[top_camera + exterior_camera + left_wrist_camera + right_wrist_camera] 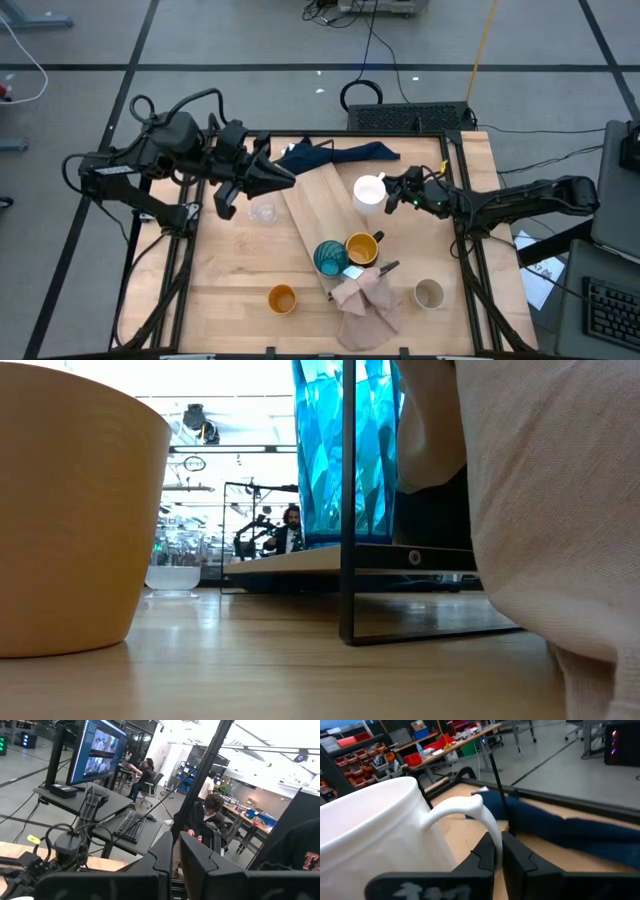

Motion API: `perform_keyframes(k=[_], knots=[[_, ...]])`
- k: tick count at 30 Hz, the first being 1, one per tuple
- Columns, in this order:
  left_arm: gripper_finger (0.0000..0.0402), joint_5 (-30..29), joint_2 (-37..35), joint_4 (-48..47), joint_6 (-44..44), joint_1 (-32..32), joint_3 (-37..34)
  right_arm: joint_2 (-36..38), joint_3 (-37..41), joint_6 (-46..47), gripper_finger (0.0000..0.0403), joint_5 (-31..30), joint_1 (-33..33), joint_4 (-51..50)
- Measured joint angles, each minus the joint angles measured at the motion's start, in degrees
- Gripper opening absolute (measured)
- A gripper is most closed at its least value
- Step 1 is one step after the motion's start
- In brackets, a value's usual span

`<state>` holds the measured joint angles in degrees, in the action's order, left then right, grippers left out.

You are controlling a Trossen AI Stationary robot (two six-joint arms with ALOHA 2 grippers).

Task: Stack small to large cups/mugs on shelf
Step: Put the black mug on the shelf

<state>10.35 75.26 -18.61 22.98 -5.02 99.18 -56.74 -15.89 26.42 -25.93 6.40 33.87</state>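
The right gripper (497, 851) is clamping shut on the handle of the white ceramic mug (370, 190), holding it in the air just right of the far half of the long pale wooden shelf board (305, 205). The teal faceted cup (331, 258) and mustard-yellow handled mug (362, 248) are sitting on the shelf board's near part. The step in hand is placing the white mug; next it likely needs lowering upright before release. The left gripper (285, 179) is hovering closed and empty above the board's far left edge.

Dark blue cloth (345, 154) far side — pinkish-beige cloth (366, 305) near edge.

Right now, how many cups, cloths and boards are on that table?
Cups: 6 – white mug, teal cup, yellow mug, orange cup, beige cup, clear glass.
Cloths: 2 – blue cloth, pink cloth.
Boards: 1 – shelf.
Total: 9
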Motion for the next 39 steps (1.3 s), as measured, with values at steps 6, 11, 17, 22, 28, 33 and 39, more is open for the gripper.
perform_keyframes(k=[6,11,17,22,28,33,39], knots=[[0.0031,-0.52,0.00,-0.04,0.90,0.06,0.00,-3.83,0.30,0.02,0.0003,0.69,-2.14,3.58],[0.0031,-0.52,0.00,-0.04,1.70,0.61,0.00,-9.83,0.30,0.67,0.0003,0.72,-2.94,8.04],[0.0031,-1.38,0.00,-0.04,1.99,0.61,0.00,-17.15,0.23,1.33,0.0003,0.77,-2.94,14.47],[0.0031,-1.38,0.02,-0.05,2.69,0.61,0.00,-22.89,0.23,2.25,0.0003,2.21,-2.94,19.28],[0.0031,-1.38,0.02,-1.25,2.88,0.61,0.00,-27.29,0.23,2.29,0.0003,2.99,-2.91,23.27],[0.0031,-1.36,0.04,-1.40,3.24,0.59,-0.01,-30.72,0.23,2.06,0.0003,3.83,-2.94,26.77],[0.0031,-1.36,0.04,-1.38,3.73,0.59,-0.02,-32.30,-0.12,1.35,0.0003,3.80,-2.91,27.93]])
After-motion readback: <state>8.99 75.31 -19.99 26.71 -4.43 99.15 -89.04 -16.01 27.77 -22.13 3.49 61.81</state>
